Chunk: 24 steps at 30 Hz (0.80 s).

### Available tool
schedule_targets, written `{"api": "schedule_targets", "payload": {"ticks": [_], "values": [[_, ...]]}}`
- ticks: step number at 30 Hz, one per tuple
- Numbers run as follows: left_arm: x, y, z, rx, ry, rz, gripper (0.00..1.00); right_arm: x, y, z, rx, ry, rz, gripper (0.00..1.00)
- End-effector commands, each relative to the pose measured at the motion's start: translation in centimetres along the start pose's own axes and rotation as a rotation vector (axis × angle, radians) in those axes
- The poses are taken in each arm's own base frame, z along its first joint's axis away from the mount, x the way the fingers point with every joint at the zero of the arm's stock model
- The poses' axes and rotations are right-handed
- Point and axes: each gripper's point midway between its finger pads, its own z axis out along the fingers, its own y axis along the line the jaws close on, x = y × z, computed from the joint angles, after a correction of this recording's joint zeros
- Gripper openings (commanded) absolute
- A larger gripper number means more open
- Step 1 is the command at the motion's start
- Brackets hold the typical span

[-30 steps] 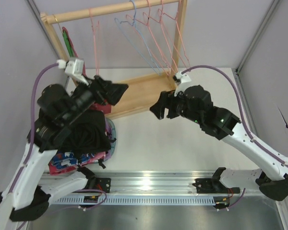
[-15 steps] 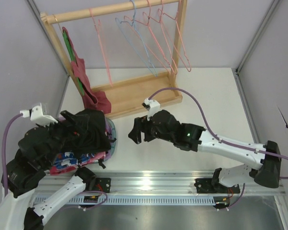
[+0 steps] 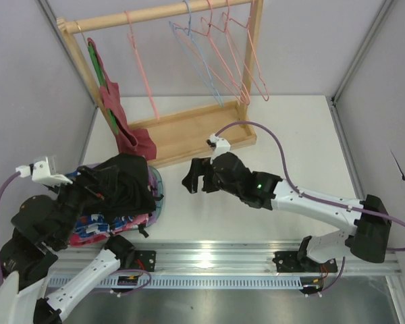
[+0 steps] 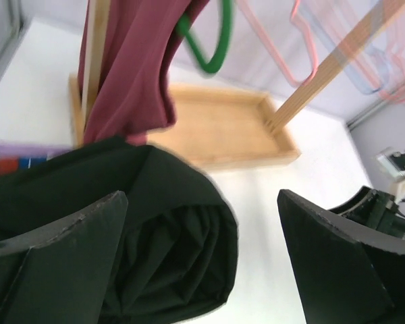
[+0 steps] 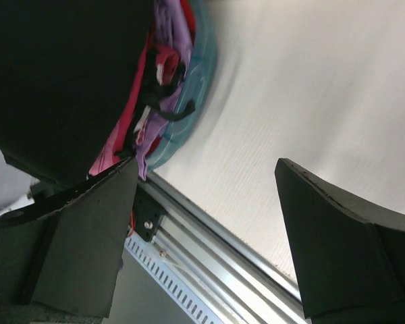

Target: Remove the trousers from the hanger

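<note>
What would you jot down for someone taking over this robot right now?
Left gripper: jaws open over the soft black trousers, gripping nothing.
Right gripper: jaws open and empty, above the white table.
The trousers lie on the pile of pink and blue cloth at the table's left. The thin light-blue wire hanger hangs bare on the wooden rail.
Done: trousers are off the hanger.
Remaining: probably only pulling both arms back.

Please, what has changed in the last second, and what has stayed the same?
The left hand, open, has drawn back from the rack and is now by the trousers. The right hand, open too, has swung left from the rack and come low over the table. Nothing was taken hold of or let go. The trousers stay on the clothes pile, the hanger bare on the rack.
</note>
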Motion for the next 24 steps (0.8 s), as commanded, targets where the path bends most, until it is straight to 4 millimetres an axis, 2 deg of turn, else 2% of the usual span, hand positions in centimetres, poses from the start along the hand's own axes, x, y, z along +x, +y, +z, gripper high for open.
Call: {"api": "schedule_targets", "payload": {"ticks": [1,3,4,5,7,8,10,11,14,16,17,18,19,20,22,24], "values": [[-5.1,-2.4,-1.9,0.167,-0.203,0.061,1.00,-4.7,-0.5,-2.9,-0.007,-0.118,0.047,0.88],[-5.3,-2.8,-1.8,0.187,-0.209,0.084,0.99,-6.4,-0.9,-5.0,-0.002,-0.180,0.021,0.89],[-4.9,-3.1,-1.3,0.185,-0.189,0.109,1.00,-7.1,-1.9,-5.8,0.038,-0.222,0.015,0.90],[-4.6,-3.4,-1.0,0.192,-0.172,0.122,0.99,-8.3,-2.0,-7.6,0.035,-0.278,-0.003,0.91],[-3.1,-4.4,0.3,0.218,-0.102,0.163,1.00,-9.8,-3.0,-9.4,0.070,-0.363,-0.026,0.93],[-2.8,-4.7,0.6,0.228,-0.085,0.170,0.99,-11.0,-3.0,-11.4,0.063,-0.417,-0.052,0.94],[-3.3,-5.4,1.2,0.232,-0.095,0.168,0.99,-12.7,-3.9,-13.6,0.106,-0.494,-0.077,0.95],[-4.3,-5.5,1.1,0.224,-0.127,0.162,0.99,-13.7,-4.2,-15.5,0.121,-0.541,-0.101,0.95],[-6.3,-6.3,1.3,0.233,-0.187,0.159,1.00,-15.6,-6.0,-19.1,0.215,-0.628,-0.124,1.00],[-6.8,-6.9,1.4,0.240,-0.180,0.153,0.99,-16.4,-7.9,-20.7,0.309,-0.658,-0.152,1.00],[-6.3,-8.5,2.9,0.255,-0.113,0.119,1.00,-16.6,-11.2,-22.0,0.465,-0.665,-0.140,0.99],[-6.2,-8.6,2.8,0.261,-0.111,0.119,1.00,-16.6,-11.1,-22.0,0.458,-0.671,-0.117,0.99],[-6.0,-8.9,3.2,0.263,-0.099,0.103,0.99,-17.0,-13.1,-22.4,0.532,-0.683,-0.078,0.99],[-6.7,-9.5,3.3,0.281,-0.124,0.073,1.00,-16.8,-13.6,-22.0,0.526,-0.662,-0.052,0.99],[-6.2,-10.6,3.8,0.324,-0.115,0.038,0.99,-17.0,-15.5,-21.9,0.544,-0.671,0.026,0.99],[-5.3,-11.4,4.6,0.348,-0.097,0.018,0.99,-16.9,-15.5,-21.2,0.485,-0.672,0.044,0.99]]}}
